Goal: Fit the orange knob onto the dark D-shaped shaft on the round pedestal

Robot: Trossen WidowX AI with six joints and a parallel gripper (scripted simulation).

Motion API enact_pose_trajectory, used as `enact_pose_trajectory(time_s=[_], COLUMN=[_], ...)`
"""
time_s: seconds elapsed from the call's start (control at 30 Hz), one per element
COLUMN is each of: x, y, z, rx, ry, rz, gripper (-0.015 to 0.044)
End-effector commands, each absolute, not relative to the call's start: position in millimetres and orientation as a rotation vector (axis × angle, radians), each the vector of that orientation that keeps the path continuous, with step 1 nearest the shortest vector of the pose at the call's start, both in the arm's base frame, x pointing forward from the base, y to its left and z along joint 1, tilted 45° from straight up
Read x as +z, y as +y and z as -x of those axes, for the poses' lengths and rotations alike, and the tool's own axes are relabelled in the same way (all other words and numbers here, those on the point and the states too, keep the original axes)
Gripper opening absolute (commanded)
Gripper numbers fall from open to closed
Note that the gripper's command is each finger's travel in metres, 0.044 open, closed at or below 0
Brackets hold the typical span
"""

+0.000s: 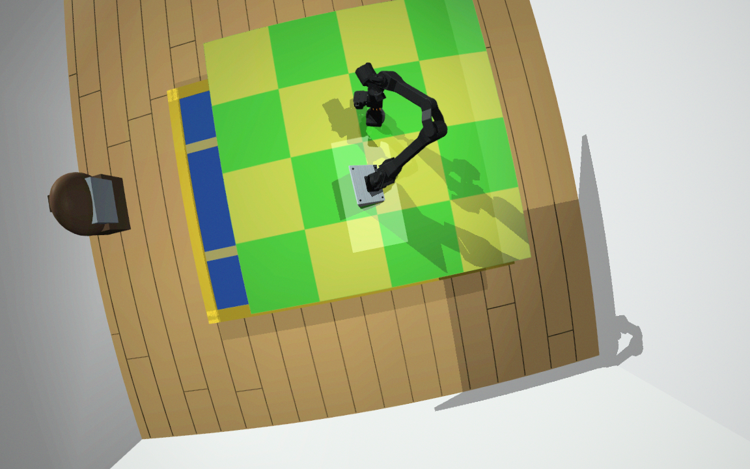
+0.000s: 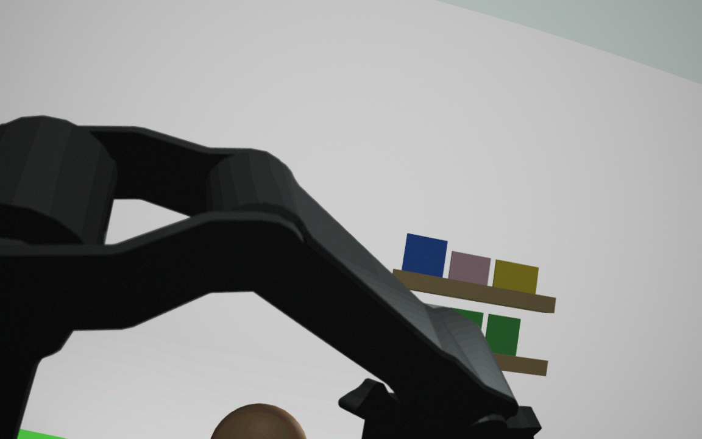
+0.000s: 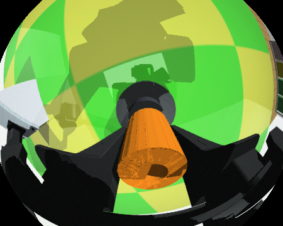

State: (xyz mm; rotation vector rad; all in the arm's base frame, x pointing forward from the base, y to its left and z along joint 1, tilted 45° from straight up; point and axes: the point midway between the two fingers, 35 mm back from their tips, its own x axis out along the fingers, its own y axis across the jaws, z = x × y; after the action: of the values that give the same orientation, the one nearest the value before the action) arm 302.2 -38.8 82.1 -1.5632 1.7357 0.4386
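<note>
The orange knob [image 3: 151, 132] is between the two black fingers of my gripper [image 3: 151, 138] [image 1: 375, 109], which is shut on it. In the wrist view its near end, with a dark hole, faces the camera. Its far end is in line with the dark round pedestal [image 3: 146, 88] on the checkered mat. A narrower dark round part shows just at the knob's far end; I cannot tell whether it is the shaft. The flat sides are hidden, and how far down the knob sits cannot be told. The exterior view shows mostly the arm, not the knob or pedestal.
The arm's grey base plate [image 1: 360, 186] [image 3: 20, 100] stands on the green and yellow mat [image 1: 261, 204]. A blue and yellow frame [image 1: 208, 204] shows along the mat's left edge. A brown rounded chair [image 1: 71, 204] is farther left. Shelves with coloured boxes [image 2: 424, 255] hang on the wall.
</note>
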Motion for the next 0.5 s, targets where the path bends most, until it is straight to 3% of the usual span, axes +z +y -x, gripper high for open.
enact_pose_trajectory(time_s=[0.0, 0.47], x=[84.2, 83.7], y=[-38.9, -39.0], z=[-307.4, -308.6], rx=[0.472, 0.472], ry=[1.728, 1.728], rz=[1.593, 1.593], gripper=[0.0, 0.0])
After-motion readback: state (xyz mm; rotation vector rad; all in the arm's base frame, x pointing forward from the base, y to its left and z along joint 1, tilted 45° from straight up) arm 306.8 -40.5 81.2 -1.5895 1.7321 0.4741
